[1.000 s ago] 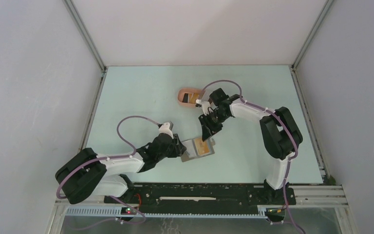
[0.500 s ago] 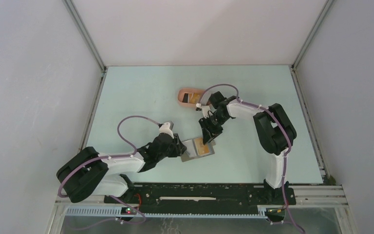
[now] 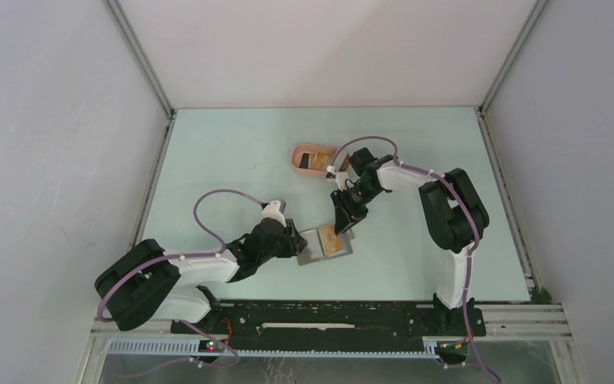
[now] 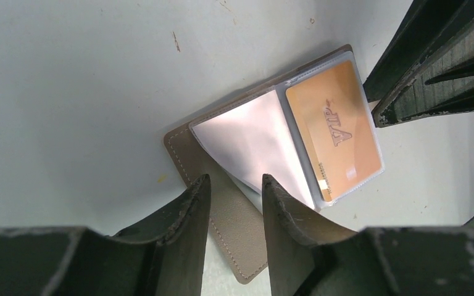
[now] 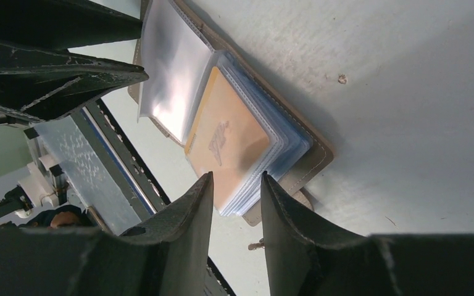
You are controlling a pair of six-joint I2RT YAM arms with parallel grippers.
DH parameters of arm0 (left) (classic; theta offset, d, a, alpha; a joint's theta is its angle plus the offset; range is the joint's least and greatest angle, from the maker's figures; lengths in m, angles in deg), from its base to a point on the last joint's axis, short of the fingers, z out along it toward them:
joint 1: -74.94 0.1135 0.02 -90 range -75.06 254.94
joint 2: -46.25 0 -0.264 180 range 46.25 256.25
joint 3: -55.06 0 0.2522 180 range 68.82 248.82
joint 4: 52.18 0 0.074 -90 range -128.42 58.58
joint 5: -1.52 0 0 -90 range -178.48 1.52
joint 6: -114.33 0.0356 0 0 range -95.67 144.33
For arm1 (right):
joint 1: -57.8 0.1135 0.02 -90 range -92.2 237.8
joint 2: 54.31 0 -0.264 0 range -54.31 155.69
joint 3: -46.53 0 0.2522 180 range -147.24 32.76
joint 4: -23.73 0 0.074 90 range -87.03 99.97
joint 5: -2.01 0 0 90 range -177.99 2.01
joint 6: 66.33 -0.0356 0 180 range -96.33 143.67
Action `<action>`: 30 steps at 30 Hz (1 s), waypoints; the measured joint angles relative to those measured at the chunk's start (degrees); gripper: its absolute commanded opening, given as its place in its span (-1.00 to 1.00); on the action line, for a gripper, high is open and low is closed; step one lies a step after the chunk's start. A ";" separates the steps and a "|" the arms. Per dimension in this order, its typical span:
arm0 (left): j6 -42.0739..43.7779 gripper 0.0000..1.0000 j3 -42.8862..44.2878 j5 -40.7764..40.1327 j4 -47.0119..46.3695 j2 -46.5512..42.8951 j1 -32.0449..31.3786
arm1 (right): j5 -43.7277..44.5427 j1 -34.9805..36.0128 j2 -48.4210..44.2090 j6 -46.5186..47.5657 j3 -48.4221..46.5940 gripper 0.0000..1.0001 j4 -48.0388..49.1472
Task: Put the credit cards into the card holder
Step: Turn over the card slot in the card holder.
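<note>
Top view: the right gripper (image 3: 342, 226) has its tips over the far edge of the wallet (image 3: 312, 243). Its arm's elbow has shifted only slightly left since a second ago. The left gripper (image 3: 297, 244) and the wallet are unchanged, and the wallet lies open on the table (image 3: 232, 160) between the two grippers. There is 1 tray (image 3: 298, 152), well beyond the wallet. It holds a dark card (image 3: 310, 162); its other contents are too small to count.

Left wrist view: 1 wallet, with a taupe-grey cover and clear sleeves (image 4: 253, 139) fanned open. There is 1 orange card (image 4: 336, 132), lodged in a sleeve, and its gold script shows more clearly here. The left jaws are parted, astride the cover's flap, and clamp nothing. The right fingers show dark at upper right, just beside the wallet's edge.

Right wrist view: only here do the sleeves show as a bluish stack under the orange card, and their number cannot be told. The right jaws are parted and empty, over the end of the stack. The left fingers show at upper left by a glare-white sleeve.
</note>
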 measured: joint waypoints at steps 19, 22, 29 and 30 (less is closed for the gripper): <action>0.02 -0.18 0.00 0.63 -1.09 0.72 0.00 | 0.66 -0.90 -0.02 0.17 0.00 0.02 -0.24; 0.02 -0.18 0.00 0.66 -1.09 0.72 0.00 | 0.66 -0.83 -0.02 0.17 0.00 0.01 -0.24; 0.02 -0.19 0.00 0.66 -1.14 0.72 0.00 | -0.35 -0.83 0.31 0.00 -0.02 -0.03 -0.33; 0.02 -0.19 0.00 0.68 -1.14 0.72 0.00 | -0.68 -0.83 0.55 -0.04 -0.02 -0.04 -0.37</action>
